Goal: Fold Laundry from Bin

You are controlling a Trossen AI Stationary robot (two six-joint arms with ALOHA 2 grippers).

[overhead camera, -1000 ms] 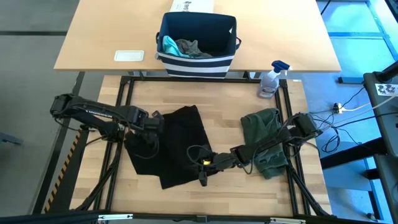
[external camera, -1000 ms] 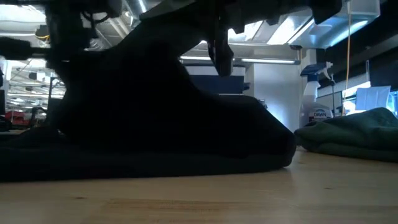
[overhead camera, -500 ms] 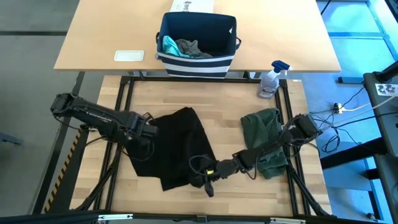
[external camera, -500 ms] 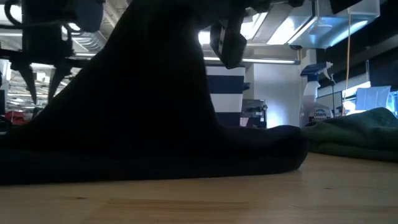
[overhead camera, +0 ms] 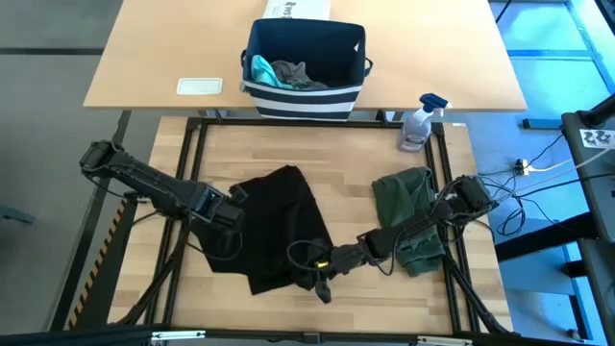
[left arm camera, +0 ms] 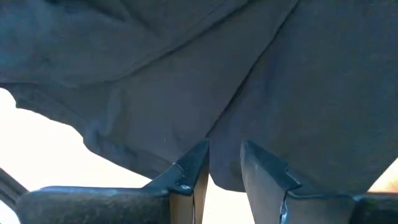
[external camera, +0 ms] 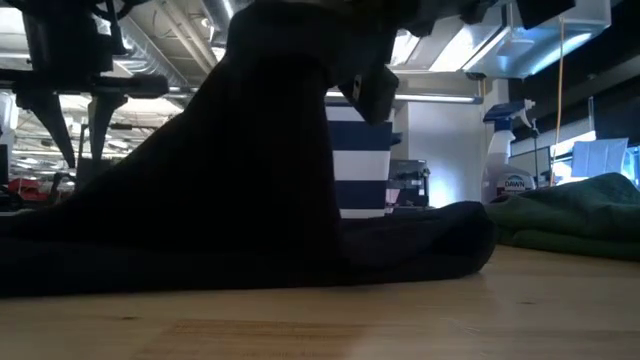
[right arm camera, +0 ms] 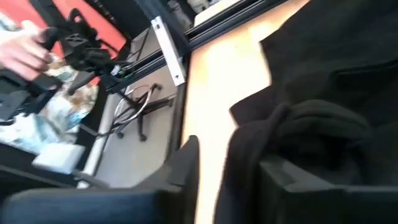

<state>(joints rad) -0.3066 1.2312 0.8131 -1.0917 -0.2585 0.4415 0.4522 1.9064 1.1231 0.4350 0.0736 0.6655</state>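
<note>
The black T-shirt (overhead camera: 274,221) lies crumpled mid-table; in the low view its near part (external camera: 270,120) stands raised in a peak. My right gripper (overhead camera: 320,279) is at the shirt's near right edge, fingers apart around a bunch of it (right arm camera: 249,146). My left gripper (overhead camera: 229,207) points down over the shirt's left edge, open, its fingers (external camera: 68,140) clear above the cloth. An olive-green piece (overhead camera: 405,216) lies folded at the right. The navy bin (overhead camera: 306,86) stands on the far table with a teal piece (overhead camera: 259,69) and a grey piece (overhead camera: 293,73) inside. My right gripper has a bunched fold of the black T-shirt's near right edge (right arm camera: 252,155) between its parted fingers. The fold lies against one finger (right arm camera: 283,177); a strip of table shows between it and the other finger (right arm camera: 186,162). The fingers come slanting down from the table's right. The cloth stands raised here.
A spray bottle (overhead camera: 419,123) stands at the table's far right corner. A white card (overhead camera: 200,86) and a white box (overhead camera: 293,8) lie on the far table by the bin. Bare wood shows along the near edge (overhead camera: 384,298) and at the far middle (overhead camera: 327,149).
My left gripper has gone toward the table's near edge and stands clear of the shirt. The shirt's left part, held up a second ago, has sunk to the table. The near right part at my right gripper stays raised in a narrower peak.
</note>
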